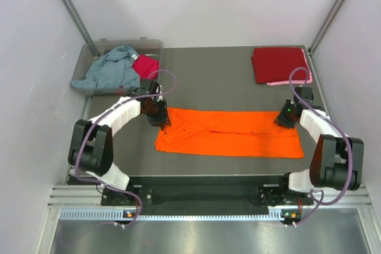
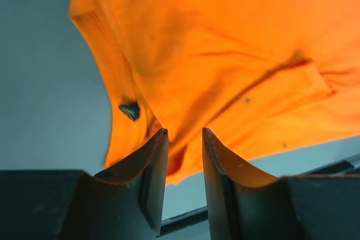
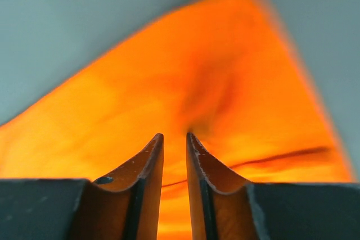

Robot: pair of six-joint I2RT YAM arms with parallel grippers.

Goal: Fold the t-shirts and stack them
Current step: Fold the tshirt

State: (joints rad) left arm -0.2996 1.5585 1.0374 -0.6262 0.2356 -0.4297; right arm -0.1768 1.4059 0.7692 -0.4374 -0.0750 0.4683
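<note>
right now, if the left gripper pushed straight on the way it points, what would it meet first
The orange t-shirt. The left gripper has its jaws apart and aimed at the cloth, with nothing else in between. How near the cloth lies is hard to judge.

Top cam: high, from near side, looks down on whole orange tee (image 1: pixel 229 132) — wrist cams v. close at its left/right ends.

Soft matt orange cloth tee (image 1: pixel 229 132), lightly creased; smooth matt dark table (image 1: pixel 208 81); clear glossy plastic bin (image 1: pixel 150 43).

Bright even light; right-wrist orange t-shirt (image 3: pixel 225 111) blurred.
</note>
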